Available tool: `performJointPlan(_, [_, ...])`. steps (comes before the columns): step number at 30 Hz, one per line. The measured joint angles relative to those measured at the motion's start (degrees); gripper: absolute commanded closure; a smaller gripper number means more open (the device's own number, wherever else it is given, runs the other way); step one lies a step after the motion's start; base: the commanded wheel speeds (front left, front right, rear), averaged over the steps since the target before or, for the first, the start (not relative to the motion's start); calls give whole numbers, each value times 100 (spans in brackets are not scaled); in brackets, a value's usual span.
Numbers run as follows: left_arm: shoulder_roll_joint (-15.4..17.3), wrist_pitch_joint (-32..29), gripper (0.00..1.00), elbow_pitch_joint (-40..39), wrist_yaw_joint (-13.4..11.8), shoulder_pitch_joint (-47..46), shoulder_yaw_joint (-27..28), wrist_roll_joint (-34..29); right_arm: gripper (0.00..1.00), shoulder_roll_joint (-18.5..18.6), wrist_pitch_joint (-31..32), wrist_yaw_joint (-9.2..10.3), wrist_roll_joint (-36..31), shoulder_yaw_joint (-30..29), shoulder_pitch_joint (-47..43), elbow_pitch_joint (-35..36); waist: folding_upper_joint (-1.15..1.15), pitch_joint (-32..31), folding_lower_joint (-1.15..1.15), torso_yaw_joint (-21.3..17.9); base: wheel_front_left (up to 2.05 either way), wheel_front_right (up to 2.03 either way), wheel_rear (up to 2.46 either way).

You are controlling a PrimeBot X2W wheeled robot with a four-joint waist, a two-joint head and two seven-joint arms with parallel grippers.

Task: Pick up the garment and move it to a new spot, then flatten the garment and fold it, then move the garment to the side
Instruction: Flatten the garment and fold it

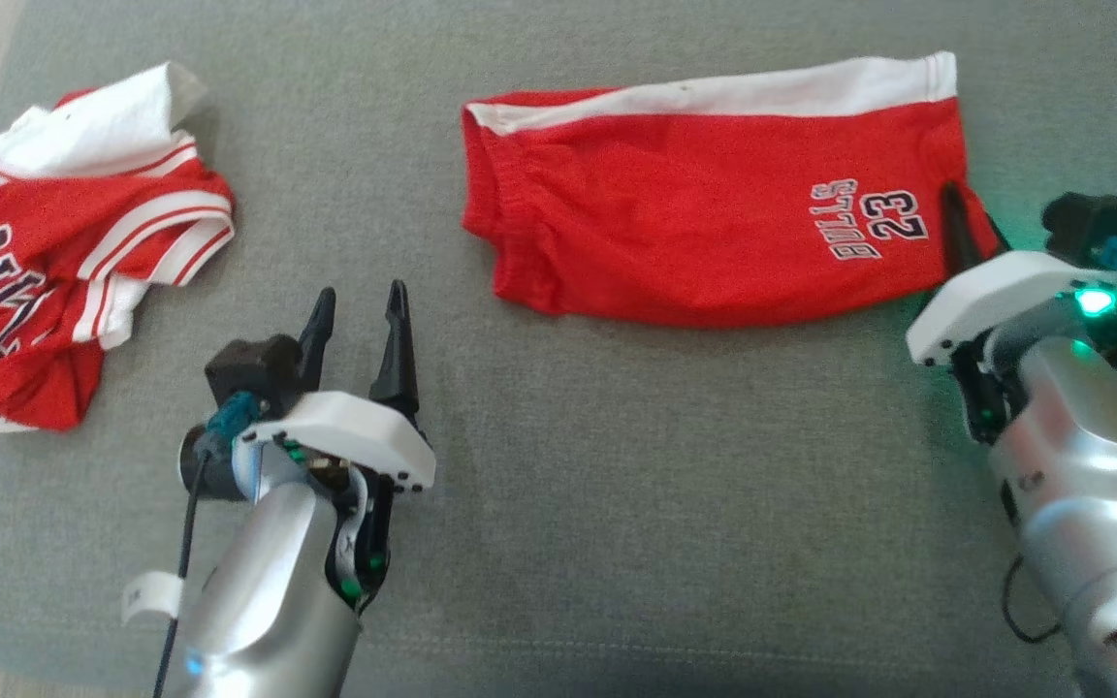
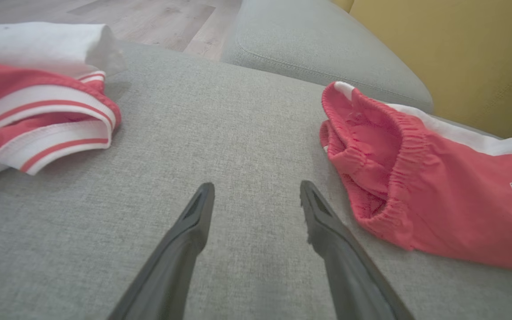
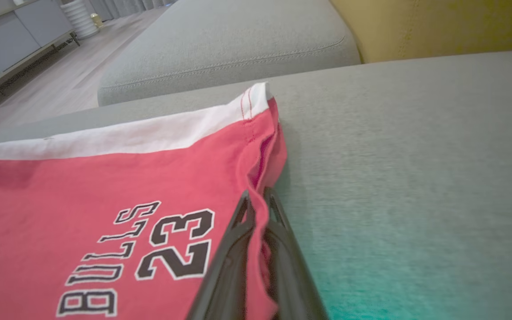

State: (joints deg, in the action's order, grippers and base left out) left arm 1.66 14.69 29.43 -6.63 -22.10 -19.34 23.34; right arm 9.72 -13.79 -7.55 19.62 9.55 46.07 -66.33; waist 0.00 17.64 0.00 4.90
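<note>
Shorts (image 1: 694,204) soft, light, floppy. My right gripper (image 3: 256,195) pinched shut on hem (image 3: 265,151); left gripper (image 1: 362,293) wide open, empty. I'd take waistband (image 2: 398,146) next.

shorts (image 1: 694,223) red, white band along far edge, dark white-edged lettering. jersey (image 1: 64,242) left: red, white stripes. couch (image 1: 617,485) grey. backrest (image 2: 460,53) yellow.

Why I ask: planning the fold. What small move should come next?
Probably slide the left end effector, open over the cushion, rightward to the waistband of the shorts and pinch it: the right end effector is shut on the hem, while that end lies loose.
</note>
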Motion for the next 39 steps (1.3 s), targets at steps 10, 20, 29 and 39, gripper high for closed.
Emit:
performJointPlan(10, [1, -1, 0, 42, 67, 263, 81, -110, 100, 197, -53, 0, 204, 463, -247, 1548, 0, -222, 0, -66, 0, 0, 0])
performJointPlan(20, [9, -1, 0, 143, 110, 350, -179, -98, 100, -434, -21, 0, 380, 2002, -211, 2098, 0, -381, 0, 410, 0, 0, 0])
performJointPlan(29, [19, -1, 0, 170, 49, 538, -387, -41, 0, -554, 0, 1, 1145, 2789, -525, 2035, 0, -504, 0, 702, 0, 0, 0])
performJointPlan(39, [19, -2, 0, 112, -44, 542, -138, -311, 0, -476, -58, 1, 776, 1226, -925, 2354, 0, -555, 0, 175, 0, 0, 0])
